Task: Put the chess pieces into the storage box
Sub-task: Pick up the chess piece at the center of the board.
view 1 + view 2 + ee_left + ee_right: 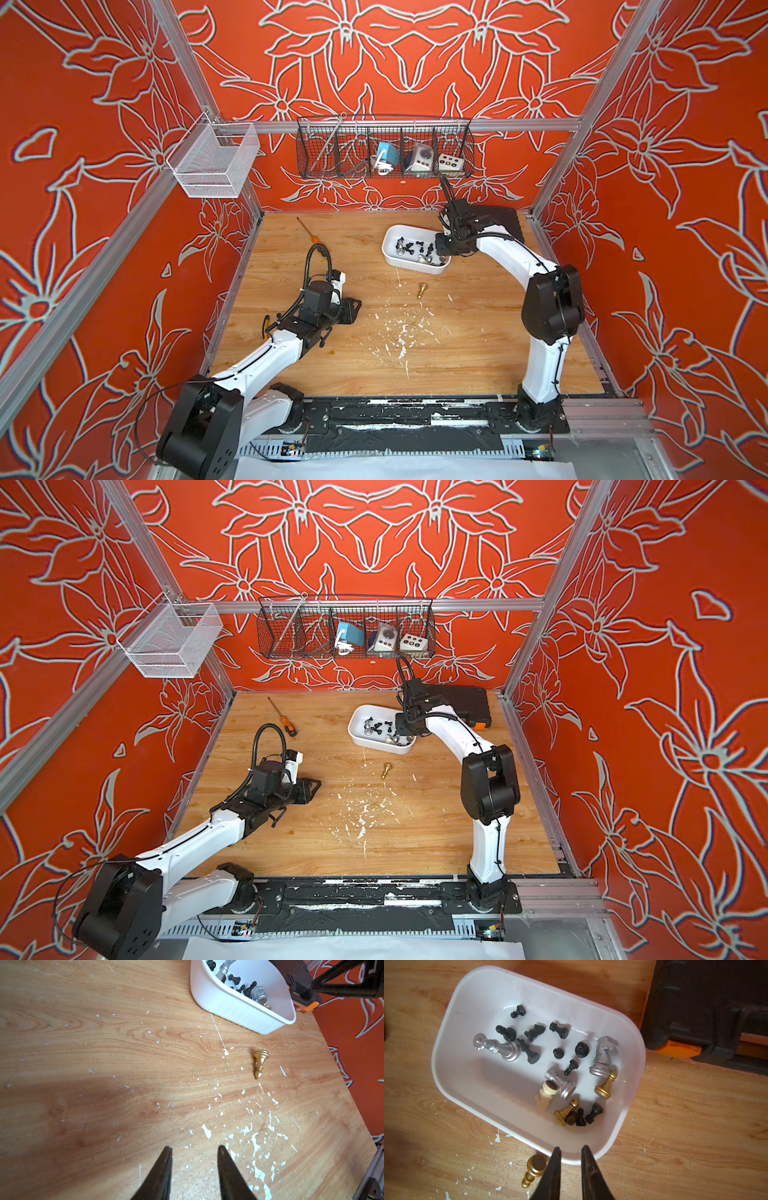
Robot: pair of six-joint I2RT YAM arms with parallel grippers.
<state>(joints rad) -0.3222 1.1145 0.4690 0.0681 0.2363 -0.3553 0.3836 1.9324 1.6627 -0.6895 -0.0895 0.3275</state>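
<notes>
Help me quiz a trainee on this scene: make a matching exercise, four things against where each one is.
Things:
1. gold bishop
2. silver knight
3. screwdriver
4. toolcase

Places:
A. inside the box
B. far right corner of the table
C. lying on its side on the bare wood, just outside the box
D. far left part of the table

Pairs: 1-C, 2-A, 3-D, 4-B

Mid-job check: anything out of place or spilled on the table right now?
One gold chess piece lies on its side on the table, outside the storage box; the other pieces in view are inside it. White flecks scatter the wood near it.
</notes>
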